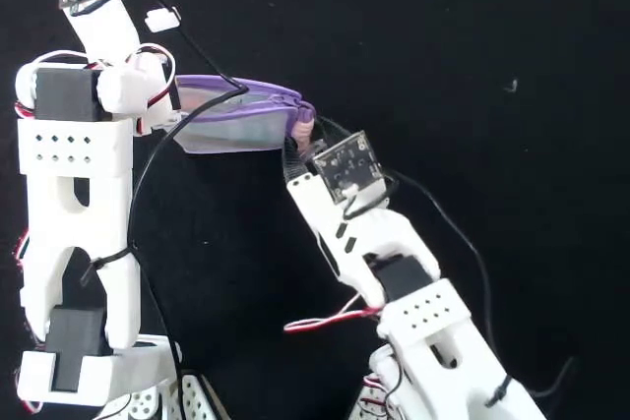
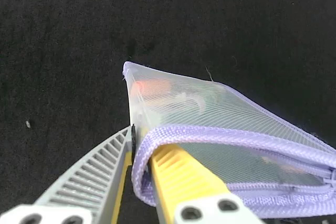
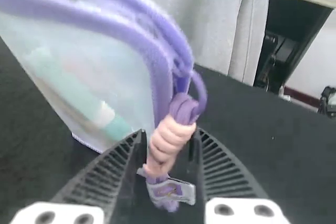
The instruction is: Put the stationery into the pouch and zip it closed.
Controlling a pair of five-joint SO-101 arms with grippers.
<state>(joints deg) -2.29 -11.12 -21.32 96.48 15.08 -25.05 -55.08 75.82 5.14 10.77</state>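
Holds the pouch (image 1: 236,120) clear of the table (image 1: 492,194), with the left arm alone, stationery (image 2: 178,100) dimly visible through its see-through wall. Clamps the purple-bound end in the left gripper (image 2: 140,141), jaws closed on the binding. Has the zip pull (image 3: 181,109) between the right gripper's jaws, still part open round its pink coil. Probably handles light, soft and floppy, with a slick wall, and sags unless pulled taut. Best gripped at the firmer fabric edging and the pull, not the thin wall.

Black tabletop (image 1: 512,145) — grey curtain (image 3: 220,19) behind, dark desk (image 3: 294,35) beside it.
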